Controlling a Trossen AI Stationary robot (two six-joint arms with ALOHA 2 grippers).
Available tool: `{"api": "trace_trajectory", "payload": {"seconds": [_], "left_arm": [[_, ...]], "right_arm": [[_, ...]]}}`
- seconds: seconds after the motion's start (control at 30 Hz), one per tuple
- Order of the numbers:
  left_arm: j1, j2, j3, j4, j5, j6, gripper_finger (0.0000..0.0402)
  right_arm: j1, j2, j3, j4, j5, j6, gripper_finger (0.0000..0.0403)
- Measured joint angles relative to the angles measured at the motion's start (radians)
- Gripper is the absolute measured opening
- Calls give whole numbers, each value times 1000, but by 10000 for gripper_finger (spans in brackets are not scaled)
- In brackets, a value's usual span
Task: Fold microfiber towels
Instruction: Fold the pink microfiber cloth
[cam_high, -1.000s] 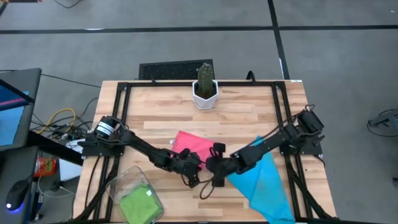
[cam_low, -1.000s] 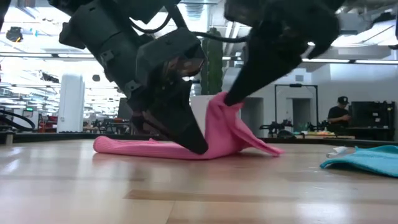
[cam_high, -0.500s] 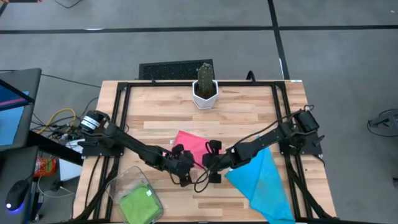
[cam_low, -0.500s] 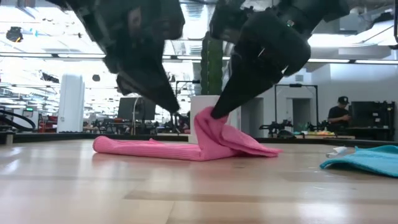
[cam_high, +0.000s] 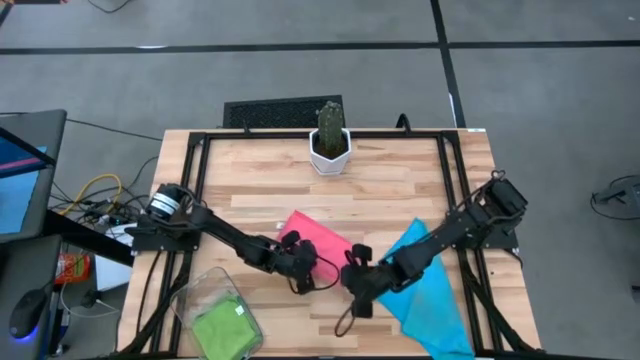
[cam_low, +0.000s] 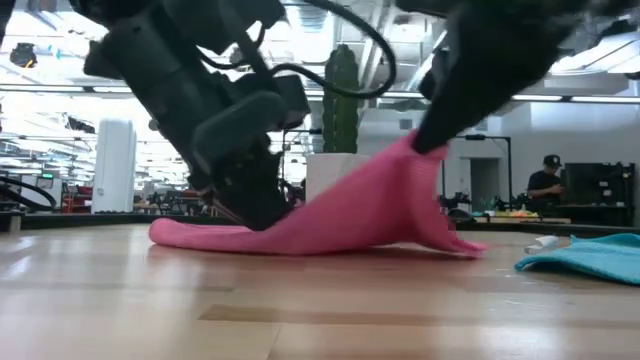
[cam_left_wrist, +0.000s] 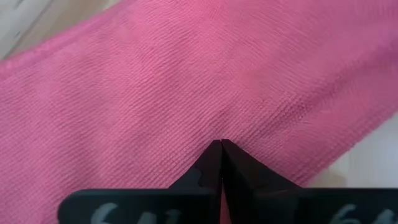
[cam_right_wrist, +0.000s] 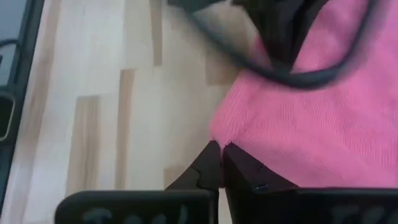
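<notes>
Pink towel (cam_low: 330, 215): my right gripper (cam_right_wrist: 221, 149) pinches its raised corner, left gripper (cam_left_wrist: 221, 146) apparently closed on top; blue towel (cam_high: 425, 285) alongside.

Blue towel (cam_high: 432, 300) cut off at table's near edge, perhaps overhanging.

Light wood table (cam_high: 400, 190) w/ black frame, mid-frame. On it: potted cactus (cam_high: 329, 140) top center, pink towel (cam_high: 318, 240) in the middle, blue towel (cam_high: 432, 295) lower right, clear bin (cam_high: 215, 315) w/ green towel (cam_high: 222, 330) lower left.
</notes>
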Motion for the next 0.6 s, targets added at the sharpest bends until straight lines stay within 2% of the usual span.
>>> {"api": "trace_trajectory", "payload": {"seconds": [0.17,0.33,0.5,0.6], "left_arm": [[24,-4,-4,53,30,37,0],[47,-65,31,66,42,33,0],[14,-93,50,208,44,16,0],[-9,-85,52,215,30,-35,0]], "right_arm": [[34,1,0,-40,8,29,33],[43,1,0,-47,7,30,29],[40,1,0,-47,10,30,35],[41,1,0,-47,11,30,37]]}}
